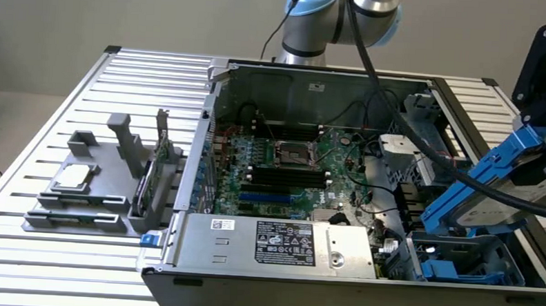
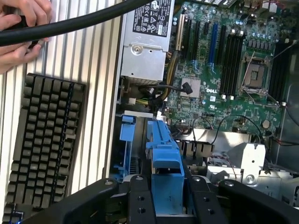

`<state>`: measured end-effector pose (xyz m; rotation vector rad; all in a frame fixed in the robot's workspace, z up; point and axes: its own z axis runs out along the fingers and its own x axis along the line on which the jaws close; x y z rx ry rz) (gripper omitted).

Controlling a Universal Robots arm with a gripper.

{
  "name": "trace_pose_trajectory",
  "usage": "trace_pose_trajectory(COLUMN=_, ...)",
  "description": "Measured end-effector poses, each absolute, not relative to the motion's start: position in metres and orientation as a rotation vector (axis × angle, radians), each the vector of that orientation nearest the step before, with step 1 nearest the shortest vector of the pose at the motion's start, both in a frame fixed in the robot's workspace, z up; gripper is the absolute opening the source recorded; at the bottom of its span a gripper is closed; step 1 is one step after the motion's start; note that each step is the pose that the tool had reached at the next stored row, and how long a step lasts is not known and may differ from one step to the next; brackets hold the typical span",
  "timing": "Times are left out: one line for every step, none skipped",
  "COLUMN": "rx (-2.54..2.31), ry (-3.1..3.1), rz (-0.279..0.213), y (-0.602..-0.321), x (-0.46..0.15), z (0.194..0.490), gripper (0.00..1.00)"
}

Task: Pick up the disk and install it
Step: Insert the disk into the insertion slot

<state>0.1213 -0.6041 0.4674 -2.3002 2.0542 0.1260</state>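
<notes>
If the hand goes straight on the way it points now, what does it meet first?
Probably the blue plastic bay bracket in the open computer case, below the blue-framed silver disk the hand holds; depth is unclear.

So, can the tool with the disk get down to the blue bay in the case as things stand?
Probably yes: the tool holds the disk tilted above the blue bay, nothing between them, though the black cable runs close.

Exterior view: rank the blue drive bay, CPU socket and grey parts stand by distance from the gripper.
1. Blue drive bay, exterior view's right, below the gripper.
2. CPU socket, centre.
3. Grey parts stand, far on the exterior view's left.
</notes>
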Motion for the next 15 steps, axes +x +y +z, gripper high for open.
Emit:
trace_pose_trajectory(rx=-2.301, ry=2.055, rz=0.125, y=-0.604, x=0.121, z=0.470, gripper=0.32)
trace_pose_trajectory(rx=-2.301, ry=2.055, rz=0.124, y=-0.604, x=0.121, z=0.472, gripper=0.32)
trace_pose_trajectory(rx=-2.302, ry=2.056, rz=0.122, y=-0.604, x=0.121, z=0.475, gripper=0.32)
trace_pose_trajectory(rx=-2.303, ry=2.057, rz=0.121, y=-0.604, x=0.121, z=0.478, gripper=0.32)
trace_pose_trajectory(rx=-2.304, ry=2.058, rz=0.119, y=-0.605, x=0.121, z=0.480, gripper=0.32)
trace_pose_trajectory(rx=-2.305, ry=2.059, rz=0.117, y=-0.605, x=0.121, z=0.482, gripper=0.32)
trace_pose_trajectory(rx=-2.307, ry=2.060, rz=0.115, y=-0.605, x=0.121, z=0.483, gripper=0.32)
trace_pose_trajectory(rx=-2.308, ry=2.062, rz=0.112, y=-0.606, x=0.121, z=0.484, gripper=0.32)
trace_pose_trajectory(rx=-2.309, ry=2.064, rz=0.108, y=-0.607, x=0.121, z=0.485, gripper=0.32)
trace_pose_trajectory(rx=-2.311, ry=2.067, rz=0.104, y=-0.608, x=0.121, z=0.485, gripper=0.32)
trace_pose_trajectory(rx=-2.314, ry=2.071, rz=0.097, y=-0.609, x=0.121, z=0.485, gripper=0.32)
trace_pose_trajectory(rx=-2.317, ry=2.076, rz=0.091, y=-0.609, x=0.121, z=0.485, gripper=0.32)
trace_pose_trajectory(rx=-2.318, ry=2.078, rz=0.087, y=-0.609, x=0.121, z=0.485, gripper=0.32)
trace_pose_trajectory(rx=-2.318, ry=2.080, rz=0.085, y=-0.610, x=0.121, z=0.484, gripper=0.32)
trace_pose_trajectory(rx=-2.318, ry=2.081, rz=0.083, y=-0.610, x=0.120, z=0.482, gripper=0.32)
